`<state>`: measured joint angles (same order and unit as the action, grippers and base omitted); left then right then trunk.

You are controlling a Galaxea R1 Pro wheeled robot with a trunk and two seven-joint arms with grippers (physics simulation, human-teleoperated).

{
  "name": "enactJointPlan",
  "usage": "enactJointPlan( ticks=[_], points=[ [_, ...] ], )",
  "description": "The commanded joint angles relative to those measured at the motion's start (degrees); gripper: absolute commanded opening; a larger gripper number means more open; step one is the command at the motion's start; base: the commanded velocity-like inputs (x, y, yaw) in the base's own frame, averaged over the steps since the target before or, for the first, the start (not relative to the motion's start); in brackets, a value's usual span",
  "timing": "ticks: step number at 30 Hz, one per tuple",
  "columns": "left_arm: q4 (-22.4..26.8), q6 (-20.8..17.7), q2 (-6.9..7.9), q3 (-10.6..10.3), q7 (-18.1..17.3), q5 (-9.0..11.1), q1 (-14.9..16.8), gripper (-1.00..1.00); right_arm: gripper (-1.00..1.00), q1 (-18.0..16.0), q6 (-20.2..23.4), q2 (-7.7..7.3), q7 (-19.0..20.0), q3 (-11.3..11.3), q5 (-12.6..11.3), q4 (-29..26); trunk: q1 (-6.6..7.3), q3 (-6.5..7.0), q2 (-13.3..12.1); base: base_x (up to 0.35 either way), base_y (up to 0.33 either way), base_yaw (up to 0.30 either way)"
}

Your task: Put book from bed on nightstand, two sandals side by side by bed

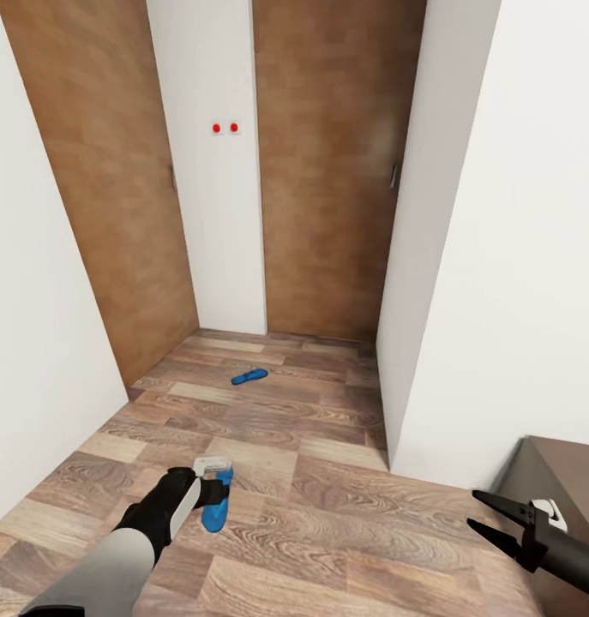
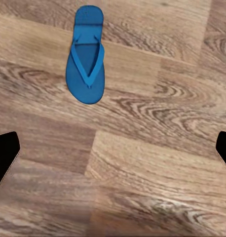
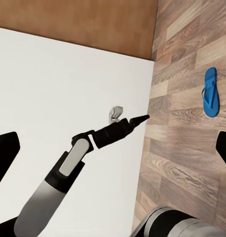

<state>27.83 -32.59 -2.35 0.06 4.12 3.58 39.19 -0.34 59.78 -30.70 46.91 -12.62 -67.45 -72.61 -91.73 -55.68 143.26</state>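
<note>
My left gripper (image 1: 215,490) hangs over the near sandal (image 1: 217,512) on the wood floor (image 1: 328,506), fingers spread, holding nothing. The sandal looks light, flat and floppy, so I'd pinch across the sole edge, not the thin straps. Its long axis runs near-to-far. The far sandal (image 1: 249,376) lies crosswise near the doors. My right gripper (image 1: 487,521) is parted too, empty.

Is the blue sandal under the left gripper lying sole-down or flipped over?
Sole-down. The flat bright blue sandal lies on the brown wood-plank floor with its thin straps facing up at the left wrist camera.
</note>
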Motion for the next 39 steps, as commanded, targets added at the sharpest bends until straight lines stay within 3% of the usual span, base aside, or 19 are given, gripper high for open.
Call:
enactJointPlan(
  ticks=[1,15,26,39],
  points=[
    [-0.2,0.1,-0.02,0.0,0.4,0.4,0.0,1.0,1.0,0.0,0.2,0.01,0.3,0.0,0.2,0.0,-0.02,-0.06,0.0,0.312,0.0,0.0],
    [-0.8,0.8,-0.02,0.0,0.4,0.4,0.0,1.0,1.0,0.0,0.2,-0.06,0.3,0.0,0.2,0.0,-0.02,-0.06,0.0,0.108,0.004,0.0],
    [-0.8,0.9,-0.02,0.0,0.4,0.4,0.0,1.0,1.0,0.0,0.2,-0.06,0.3,0.0,0.2,0.0,-0.02,-0.06,0.0,0.195,0.166,0.0],
    [-0.8,0.8,-0.09,-0.1,0.4,0.5,0.0,1.0,1.0,0.0,0.2,-0.06,0.3,-0.1,0.2,0.0,-0.02,-0.06,0.0,0.025,0.021,0.0]
  ],
)
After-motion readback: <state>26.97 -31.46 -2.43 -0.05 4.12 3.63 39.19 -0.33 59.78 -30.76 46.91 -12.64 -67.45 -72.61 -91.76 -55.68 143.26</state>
